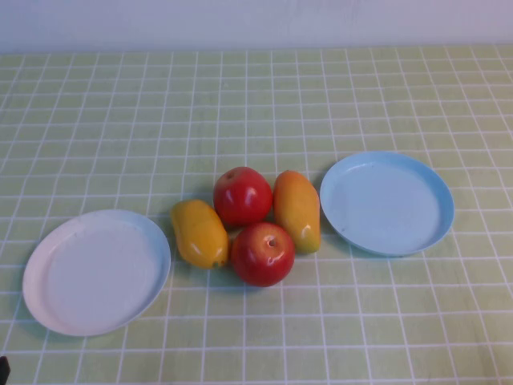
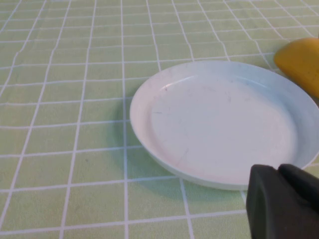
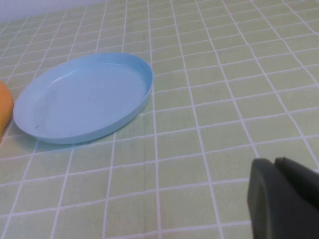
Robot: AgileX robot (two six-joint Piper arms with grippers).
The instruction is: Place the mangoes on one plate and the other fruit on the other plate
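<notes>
My left gripper (image 2: 281, 199) hangs closed by the round white plate (image 1: 96, 271), my right gripper (image 3: 281, 199) closed near the round light-blue plate (image 1: 387, 202). Between them, 2 oblong yellow-orange mangoes (image 1: 199, 233) (image 1: 297, 210) lie lengthwise near-to-far, flanking 2 shiny red apples (image 1: 262, 253) (image 1: 242, 196).

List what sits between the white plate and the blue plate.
In the high view: two mangoes and two red apples, between white plate and blue plate.

No readable text, label, brand or number on anything here.
</notes>
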